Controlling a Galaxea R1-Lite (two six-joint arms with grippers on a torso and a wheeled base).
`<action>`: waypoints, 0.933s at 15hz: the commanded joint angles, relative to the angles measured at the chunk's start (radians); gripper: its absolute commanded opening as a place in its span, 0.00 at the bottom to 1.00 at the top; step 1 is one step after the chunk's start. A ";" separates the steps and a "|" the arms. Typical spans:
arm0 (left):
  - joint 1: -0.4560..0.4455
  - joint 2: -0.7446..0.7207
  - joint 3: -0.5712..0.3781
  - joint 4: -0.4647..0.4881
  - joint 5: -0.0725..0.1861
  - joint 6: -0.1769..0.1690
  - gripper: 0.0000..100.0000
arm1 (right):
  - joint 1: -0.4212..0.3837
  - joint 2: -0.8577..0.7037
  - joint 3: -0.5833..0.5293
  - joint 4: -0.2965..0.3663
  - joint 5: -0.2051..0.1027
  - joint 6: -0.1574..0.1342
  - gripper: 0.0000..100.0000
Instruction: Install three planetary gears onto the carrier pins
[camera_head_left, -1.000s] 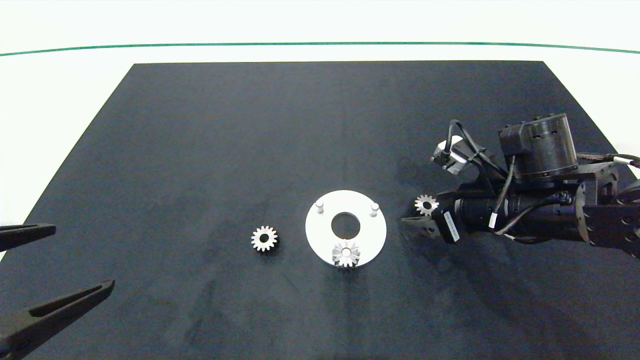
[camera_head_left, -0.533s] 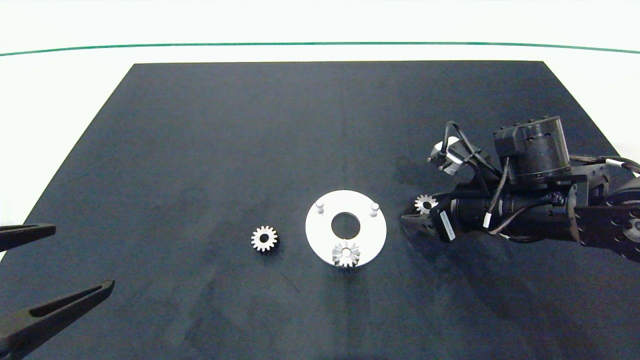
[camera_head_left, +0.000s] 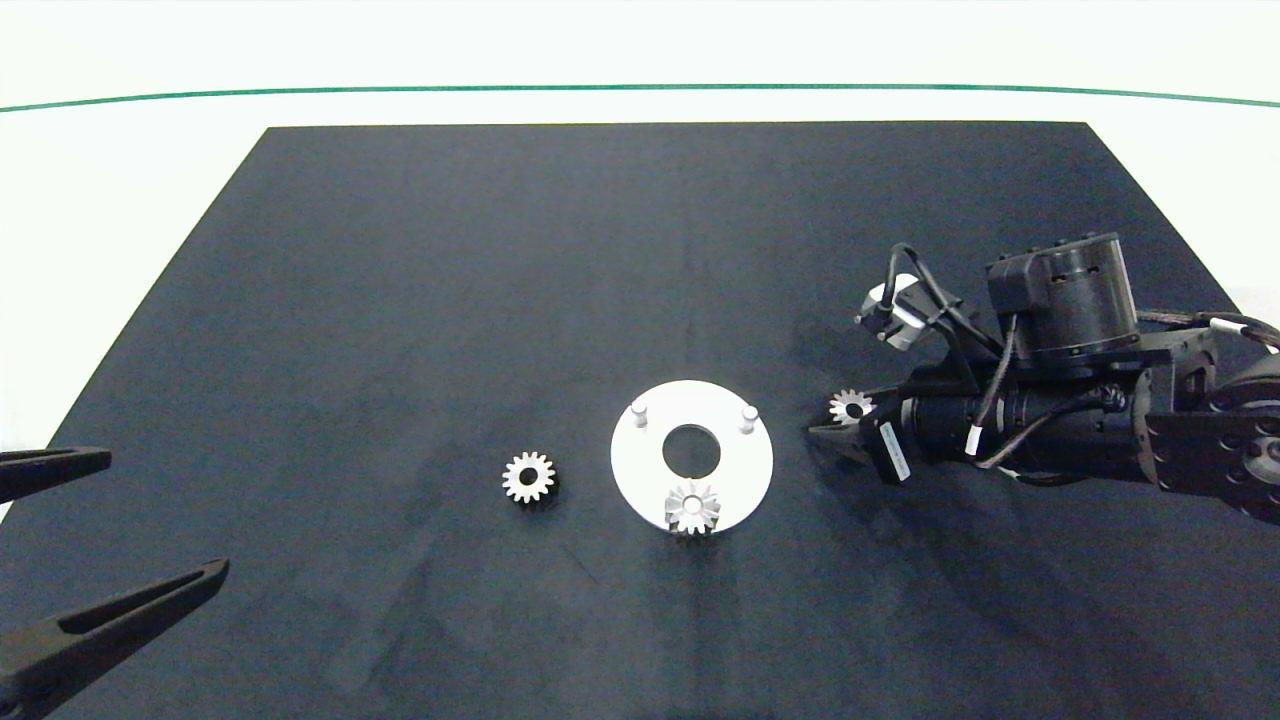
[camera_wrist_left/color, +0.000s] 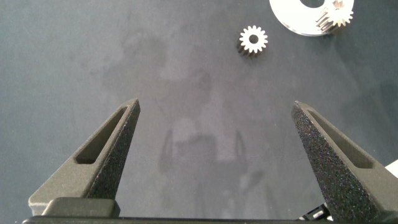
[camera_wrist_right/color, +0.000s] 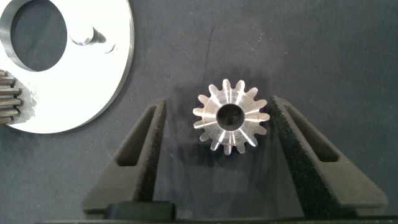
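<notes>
Silver teeth of one planetary gear (camera_wrist_right/color: 231, 117) lie flat on the black mat (camera_head_left: 400, 300) between the two fingers of the right gripper (camera_wrist_right/color: 231, 134). A narrow gap shows on each side of the gear, so the fingers straddle it without pressing on it: the gripper is partly open around the gear and holds nothing. From above, this gripper (camera_head_left: 838, 432) reaches in low over the mat, with the gear (camera_head_left: 851, 407) at its tips.

Just beyond those fingertips lies the white disc (camera_head_left: 745, 470) with its large centre hole. Two bare carrier pins (camera_head_left: 639, 411) stand on the half of the disc farther from the robot, the nearer one (camera_head_left: 748, 416) close to the right gripper's tips. A second gear (camera_head_left: 692, 507) sits on the third pin at the disc's near edge. The right wrist view shows the disc's rim (camera_wrist_right/color: 118, 74) with one pin (camera_wrist_right/color: 83, 33) close to the straddled gear.

The third gear (camera_head_left: 528, 477) lies loose on the mat on the far side of the disc from the right gripper, apart from the disc.

The left gripper (camera_wrist_left/color: 214, 118) is parked well away over the counter's near left corner, fingers spread wide and empty, with the loose gear (camera_wrist_left/color: 253, 40) well ahead of its tips.
</notes>
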 joint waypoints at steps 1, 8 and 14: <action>0.001 -0.001 0.000 0.002 0.000 0.001 1.00 | -0.002 0.007 -0.002 -0.003 0.002 -0.002 0.59; 0.001 -0.003 -0.002 0.002 0.000 0.001 1.00 | -0.022 0.021 0.000 -0.029 0.002 -0.002 0.44; 0.001 -0.003 -0.003 0.002 0.000 0.001 1.00 | -0.017 0.021 0.001 -0.027 0.002 -0.002 0.32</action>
